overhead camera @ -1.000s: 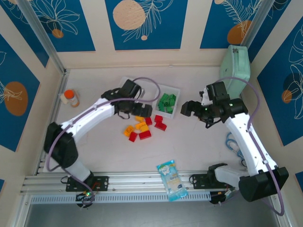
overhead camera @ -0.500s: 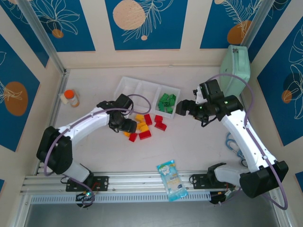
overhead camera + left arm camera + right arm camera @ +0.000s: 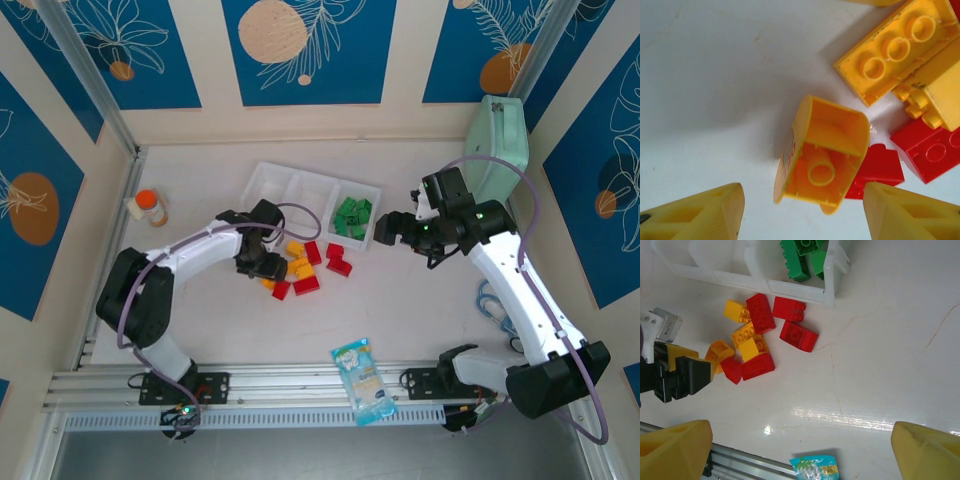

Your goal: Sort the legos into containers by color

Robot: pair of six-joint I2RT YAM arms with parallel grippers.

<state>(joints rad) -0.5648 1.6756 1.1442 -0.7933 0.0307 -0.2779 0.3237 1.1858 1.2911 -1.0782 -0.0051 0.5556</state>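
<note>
Beside red legos point(image 3: 932, 150), the open left end effector point(image 3: 800, 186) straddles a yellow lego point(image 3: 822, 150); right end effector point(image 3: 801, 425) open.

Some legos point(image 3: 352, 218) in tray's point(image 3: 272, 190) right compartment point(image 3: 358, 190); rest on table point(image 3: 400, 300) before tray.

The left arm arcs toward the table's middle, left gripper point(image 3: 268, 268) low, jaws apart. The right arm reaches from the right edge, right gripper point(image 3: 386, 229) high, jaws wide.

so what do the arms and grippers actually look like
Left arm and right arm: white shells, black joints and bases, a purple-grey cable along each. Left gripper and right gripper are black with yellow wedge-shaped fingertips.
</note>
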